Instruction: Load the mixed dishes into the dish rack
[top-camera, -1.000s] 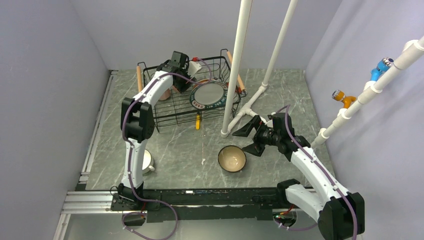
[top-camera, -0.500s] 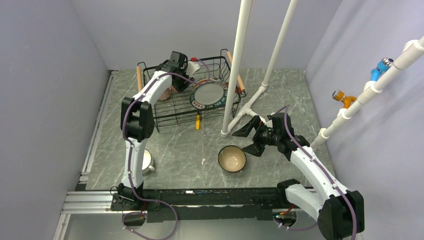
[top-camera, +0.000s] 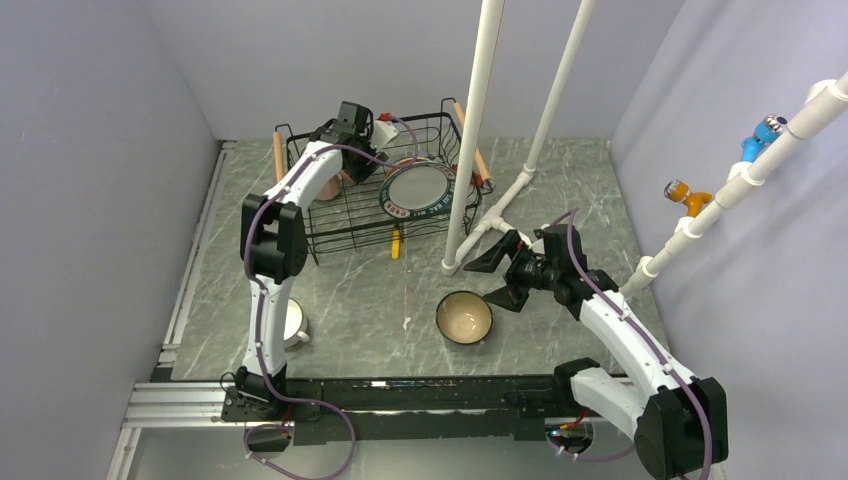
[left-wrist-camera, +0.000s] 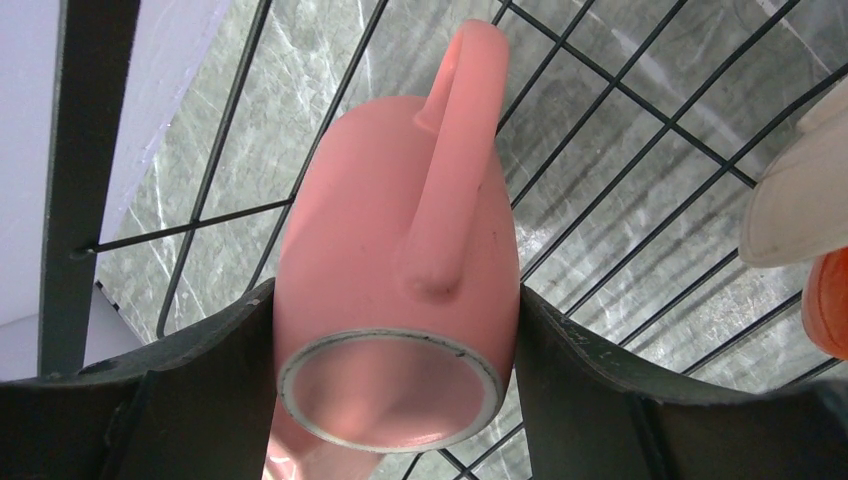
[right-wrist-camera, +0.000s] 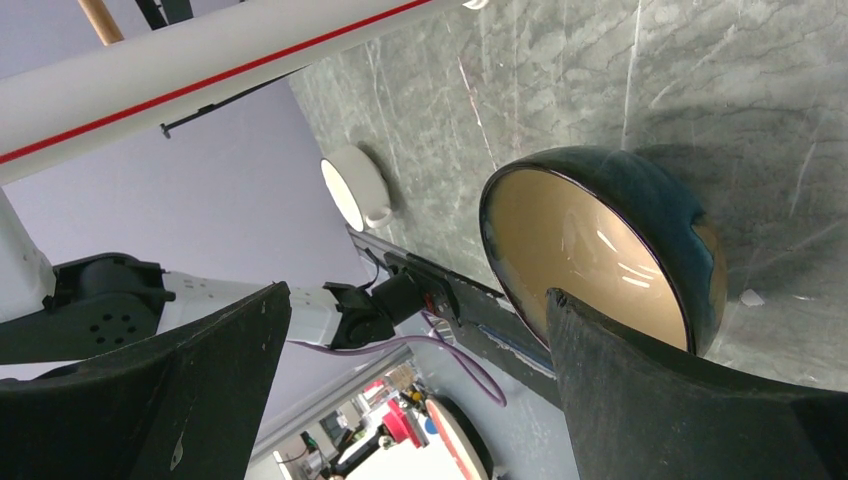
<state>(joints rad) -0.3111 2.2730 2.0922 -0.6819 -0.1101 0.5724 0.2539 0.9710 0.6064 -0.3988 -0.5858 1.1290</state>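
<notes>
White cup (top-camera: 296, 322): on the table near-left, beside the L arm's lower link, well apart from the rack; not yet loaded.
L gripper (left-wrist-camera: 395, 335): clamped on a pink mug (left-wrist-camera: 400, 270), one finger on each side of the body; handle on top, base toward the wrist cam.
Mug pos.: inside the dish rack (top-camera: 279, 157), far-left part, over the wire floor; can't tell if it touches the wires.
Cream dish (left-wrist-camera: 800, 190): in the rack just R of the mug, orange-red underside showing.
Plate (top-camera: 418, 190): in the rack's R half.
Yellow tool (top-camera: 397, 243): at the rack's near edge; not part of the job.
Bowl (top-camera: 464, 317): on the table, centre, tan inside up, not yet loaded.
R gripper (top-camera: 492, 278): jaws spread wide, holding nothing, just beside the bowl's R rim.
Step (judged): L arm placing the mug in the rack.
Doing it well: lower till the mug bears on the wires, then let go. Keep clear of the cream dish & rack wall. Open just enough, then lift straight out so the fingers don't tip the mug.
Writing: none legible. Plate rim marks too small to read; the white pipe (right-wrist-camera: 250, 50) has a red stripe, no text.
</notes>
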